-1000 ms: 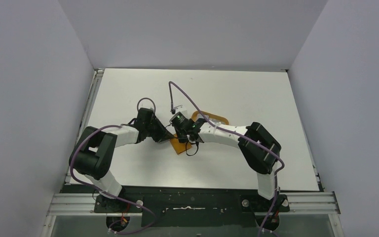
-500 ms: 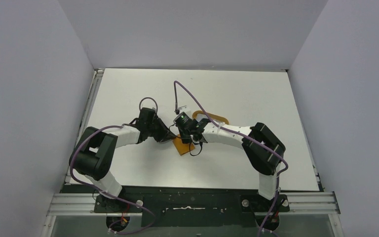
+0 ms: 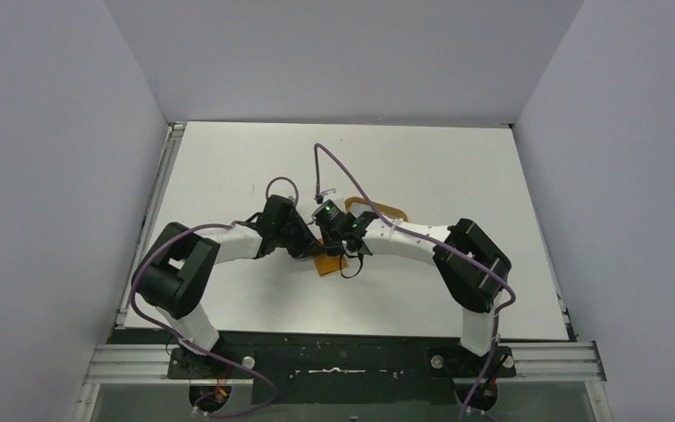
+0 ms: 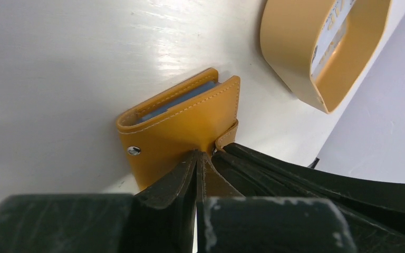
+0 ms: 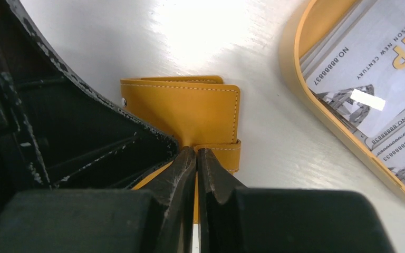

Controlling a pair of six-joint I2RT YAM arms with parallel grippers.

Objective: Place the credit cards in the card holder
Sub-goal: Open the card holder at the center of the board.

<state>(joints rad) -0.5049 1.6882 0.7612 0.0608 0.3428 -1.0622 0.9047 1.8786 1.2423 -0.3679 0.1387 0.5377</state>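
The orange-brown card holder (image 4: 184, 124) lies folded on the white table (image 3: 228, 167), snap stud (image 4: 133, 151) on its cover. A pale blue card edge (image 4: 182, 100) shows between the covers. My left gripper (image 4: 200, 154) is shut, its tips resting on the cover near the snap tab (image 4: 225, 138). From the other side my right gripper (image 5: 196, 150) is shut too, its tips at the tab (image 5: 219, 150); I cannot tell whether it pinches the tab. In the top view both grippers (image 3: 309, 253) (image 3: 334, 248) meet over the holder (image 3: 327, 265). More credit cards (image 5: 358, 79) lie in the tray.
An oval tan-rimmed tray (image 5: 343, 134) stands just behind and right of the holder, also in the top view (image 3: 385, 211) and the left wrist view (image 4: 290, 52). A purple cable (image 3: 338, 167) arcs above the right wrist. Grey walls enclose the table.
My left arm has swung right, bringing its gripper onto the holder. The right gripper has edged slightly back and right. The holder is now mostly covered from above.
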